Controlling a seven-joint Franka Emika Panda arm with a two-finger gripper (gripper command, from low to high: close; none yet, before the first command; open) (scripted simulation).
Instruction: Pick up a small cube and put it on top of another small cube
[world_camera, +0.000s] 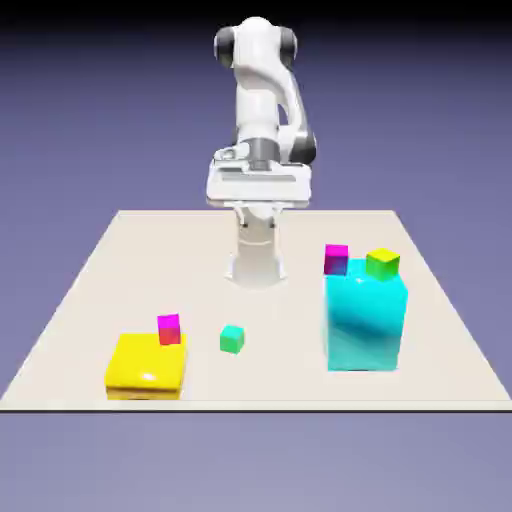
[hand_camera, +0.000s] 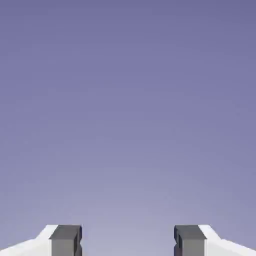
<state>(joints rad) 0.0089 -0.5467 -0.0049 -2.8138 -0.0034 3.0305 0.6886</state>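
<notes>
The small cube, emerald green with a teal tint, lies alone on the table between the two big blocks. My gripper hangs high above the table's far side, well away from every cube. In the hand view the gripper is open, its grey fingertips stand wide apart, and only the blue-violet backdrop shows between them. No cube appears in the hand view.
A flat yellow block at the exterior view's left carries a magenta small cube. A tall cyan block at the right carries another magenta cube and a yellow-green cube.
</notes>
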